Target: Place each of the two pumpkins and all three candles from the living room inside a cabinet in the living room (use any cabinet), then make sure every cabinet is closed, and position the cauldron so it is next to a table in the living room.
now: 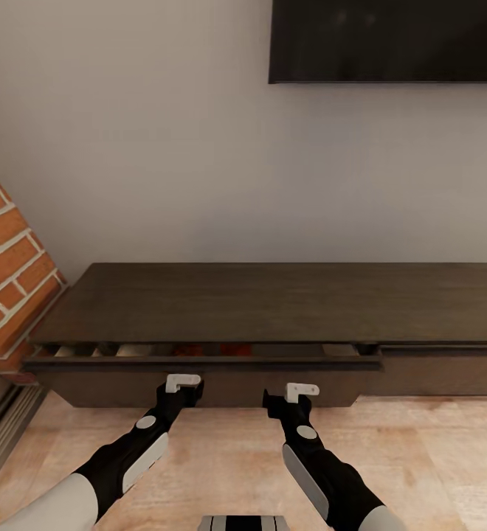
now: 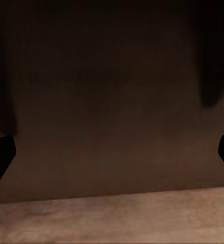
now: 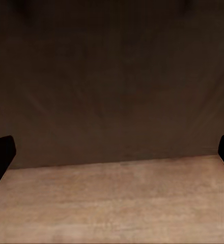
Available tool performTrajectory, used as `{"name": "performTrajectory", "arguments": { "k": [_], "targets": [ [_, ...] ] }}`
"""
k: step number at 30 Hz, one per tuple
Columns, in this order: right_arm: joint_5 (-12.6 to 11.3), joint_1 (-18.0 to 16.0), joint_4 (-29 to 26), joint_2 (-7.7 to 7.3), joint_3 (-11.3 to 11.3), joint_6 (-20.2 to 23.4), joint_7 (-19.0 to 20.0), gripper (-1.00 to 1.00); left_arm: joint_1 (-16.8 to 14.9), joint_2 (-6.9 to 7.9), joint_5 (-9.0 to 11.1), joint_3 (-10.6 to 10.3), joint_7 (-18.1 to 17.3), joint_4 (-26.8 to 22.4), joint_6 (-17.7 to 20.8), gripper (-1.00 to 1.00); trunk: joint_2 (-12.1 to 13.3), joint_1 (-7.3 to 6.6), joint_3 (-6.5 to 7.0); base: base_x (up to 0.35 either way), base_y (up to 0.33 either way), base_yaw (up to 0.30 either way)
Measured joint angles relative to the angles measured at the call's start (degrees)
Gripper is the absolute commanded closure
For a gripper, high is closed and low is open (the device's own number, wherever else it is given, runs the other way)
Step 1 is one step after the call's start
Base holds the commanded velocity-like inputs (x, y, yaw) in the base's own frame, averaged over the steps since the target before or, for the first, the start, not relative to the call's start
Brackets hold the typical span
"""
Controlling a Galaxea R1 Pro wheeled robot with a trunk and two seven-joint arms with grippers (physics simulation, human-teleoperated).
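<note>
At the far left stands a brick wall (image 1: 4, 273), and beside it the long dark cabinet (image 1: 273, 302) runs along the grey wall. Its left front (image 1: 199, 363) is pulled slightly out, and orange pumpkins (image 1: 232, 349) and pale candles (image 1: 133, 350) show in the gap (partly hidden). The left claw (image 1: 182, 383) sits close against that front, fingers (image 2: 0, 157) spread apart. The right claw (image 1: 301, 391) is beside it, also spread, above the wooden floor (image 3: 112, 203).
</note>
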Motion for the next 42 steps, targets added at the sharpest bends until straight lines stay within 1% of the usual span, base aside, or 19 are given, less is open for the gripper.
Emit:
{"name": "performTrajectory", "arguments": {
  "k": [6, 12, 20, 28, 37, 42],
  "targets": [
    [0.00, 0.00, 0.00, 0.00, 0.00, 0.00, 0.00, -1.00, 0.00, -0.06, -0.71, 0.23, 0.02, -0.12, -0.04, -1.00, 0.00, 0.03, 0.00, 0.134, 0.000, 0.000],
    [0.00, 0.00, 0.00, 0.00, 0.00, 0.00, 0.02, -1.00, 0.00, -0.06, -0.77, 0.28, 0.03, -0.17, -0.10, -1.00, 0.00, 0.05, 0.00, -0.193, 0.000, 0.000],
    [-0.01, 0.00, 0.00, 0.00, 0.00, 0.00, 0.00, -1.00, 0.00, -0.06, -0.77, 0.29, 0.11, -0.18, -0.12, -1.00, 0.00, 0.03, 0.01, -0.041, 0.000, 0.000],
    [-0.07, 0.00, 0.00, 0.00, 0.00, 0.00, 0.03, -1.00, 0.00, -0.06, -0.77, 0.27, 0.12, -0.18, -0.11, -1.00, 0.00, 0.01, 0.01, 0.179, 0.000, 0.000],
    [-0.08, 0.00, 0.00, 0.00, 0.00, 0.00, 0.02, -1.00, 0.01, -0.07, -0.70, 0.26, 0.09, -0.17, -0.13, -1.00, 0.00, 0.02, 0.00, 0.090, 0.000, 0.000],
    [-0.08, 0.00, 0.00, 0.00, 0.00, 0.00, 0.02, -1.00, 0.04, -0.04, -0.77, 0.17, 0.11, -0.22, -0.28, -1.00, 0.00, 0.05, 0.00, -0.147, 0.000, 0.000]
  ]
}}
